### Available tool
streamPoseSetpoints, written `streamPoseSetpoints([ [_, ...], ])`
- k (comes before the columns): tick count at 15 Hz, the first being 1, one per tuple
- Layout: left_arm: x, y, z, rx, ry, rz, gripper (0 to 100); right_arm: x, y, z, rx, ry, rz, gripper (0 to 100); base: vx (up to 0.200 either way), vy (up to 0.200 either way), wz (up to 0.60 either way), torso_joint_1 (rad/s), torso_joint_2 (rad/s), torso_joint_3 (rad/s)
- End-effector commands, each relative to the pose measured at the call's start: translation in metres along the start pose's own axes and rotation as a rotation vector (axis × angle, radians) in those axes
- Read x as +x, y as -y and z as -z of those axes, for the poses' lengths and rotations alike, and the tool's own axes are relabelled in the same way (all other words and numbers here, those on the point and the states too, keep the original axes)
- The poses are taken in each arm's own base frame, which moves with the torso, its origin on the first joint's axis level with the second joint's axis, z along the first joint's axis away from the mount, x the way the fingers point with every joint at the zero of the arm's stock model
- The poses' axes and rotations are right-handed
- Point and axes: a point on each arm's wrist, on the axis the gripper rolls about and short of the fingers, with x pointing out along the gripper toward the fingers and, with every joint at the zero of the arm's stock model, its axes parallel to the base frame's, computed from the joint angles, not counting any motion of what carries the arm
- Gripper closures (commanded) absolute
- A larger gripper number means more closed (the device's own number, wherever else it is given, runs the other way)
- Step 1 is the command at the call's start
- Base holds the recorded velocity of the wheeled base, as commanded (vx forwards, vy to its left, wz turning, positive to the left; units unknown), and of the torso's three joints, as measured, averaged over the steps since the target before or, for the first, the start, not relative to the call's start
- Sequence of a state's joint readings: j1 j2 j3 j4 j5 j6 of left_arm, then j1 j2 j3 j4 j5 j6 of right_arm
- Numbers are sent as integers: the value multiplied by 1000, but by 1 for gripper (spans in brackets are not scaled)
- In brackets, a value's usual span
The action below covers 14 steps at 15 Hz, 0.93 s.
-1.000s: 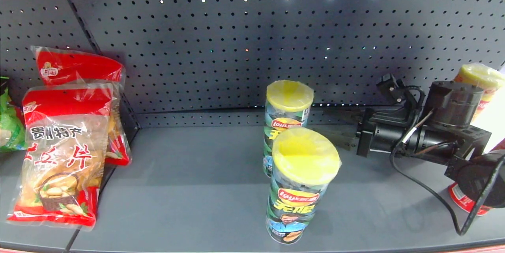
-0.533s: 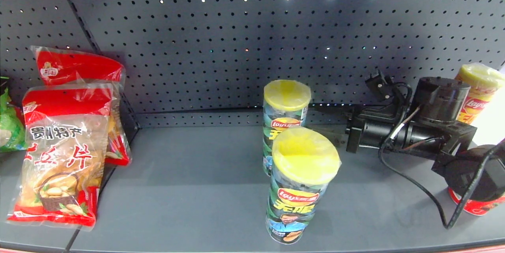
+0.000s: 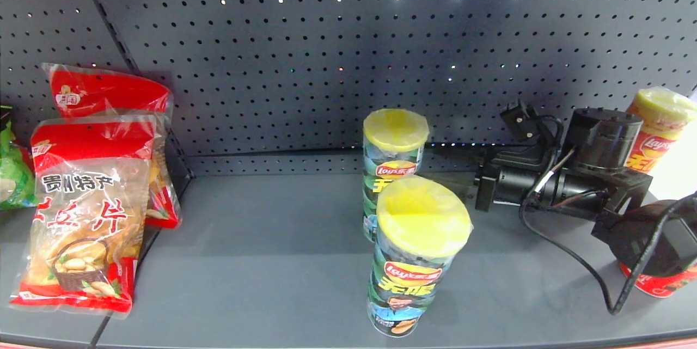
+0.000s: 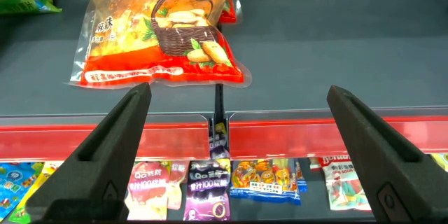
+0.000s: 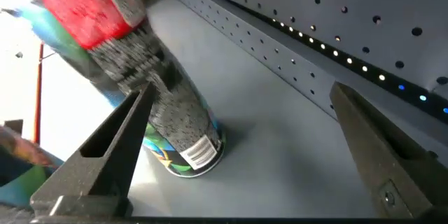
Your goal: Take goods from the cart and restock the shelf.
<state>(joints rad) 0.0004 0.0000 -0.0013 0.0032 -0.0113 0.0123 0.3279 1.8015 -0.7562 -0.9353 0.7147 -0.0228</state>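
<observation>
**A:** Where does the restocking stand?

**B:** Two yellow-lidded chip canisters stand upright on the shelf (image 3: 261, 262), just right of the frame's middle. The rear canister (image 3: 396, 166) is close to the back panel and the front canister (image 3: 416, 262) is directly before it, near the shelf's edge. I cannot tell whether they touch.

**A:** And the tool?

**B:** The right arm (image 3: 550, 185) lies low across the right side of the frame, pointing leftward at the rear canister. The right gripper (image 5: 243, 94) has its jaws spread wide with nothing between them. A canister's base sits a little beyond the fingertips. It is probably the rear one, though the wrist picture is smeared there.

**A:** So which step is this?

**B:** I judge it a placement at its end, since the goods are on the shelf and the gripper is empty beside them.

**A:** The other arm?

**B:** The left gripper (image 4: 239, 92) is likewise spread and empty. It faces the shelf's front edge, where a potato bag (image 4: 164, 31) lies on the shelf just behind the red price rail (image 4: 294, 136).

**A:** Next move?

**B:** Likely a level withdrawal rightward and outward, so that no finger brushes the rear canister and the arm misses the red canister (image 3: 650, 285) at the lower right. Tall, narrow tubes tip easily. After that, a fresh item from the cart, for the bare shelf left of the canisters.
</observation>
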Motion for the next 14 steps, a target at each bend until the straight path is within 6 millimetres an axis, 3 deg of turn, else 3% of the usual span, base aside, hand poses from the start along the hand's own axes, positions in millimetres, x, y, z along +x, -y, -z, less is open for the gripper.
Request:
streamPoseSetpoints([
  [1,0,0,0,0,-1,0,0,-9,-13,-6,-11,11,-16,0,0,0,0,0,0,0],
  [5,0,0,0,0,-1,-2,0,-18,-35,-6,-16,8,-54,0,0,0,0,0,0,0],
  [8,0,0,0,0,-1,-2,0,-23,-34,-7,-18,12,-40,0,0,0,0,0,0,0],
  [10,0,0,0,0,-1,0,0,-34,-31,-9,-19,17,-9,0,0,0,0,0,0,0],
  [14,0,0,0,0,-3,0,0,-57,-49,-19,-46,54,-2,0,0,0,0,0,0,0],
])
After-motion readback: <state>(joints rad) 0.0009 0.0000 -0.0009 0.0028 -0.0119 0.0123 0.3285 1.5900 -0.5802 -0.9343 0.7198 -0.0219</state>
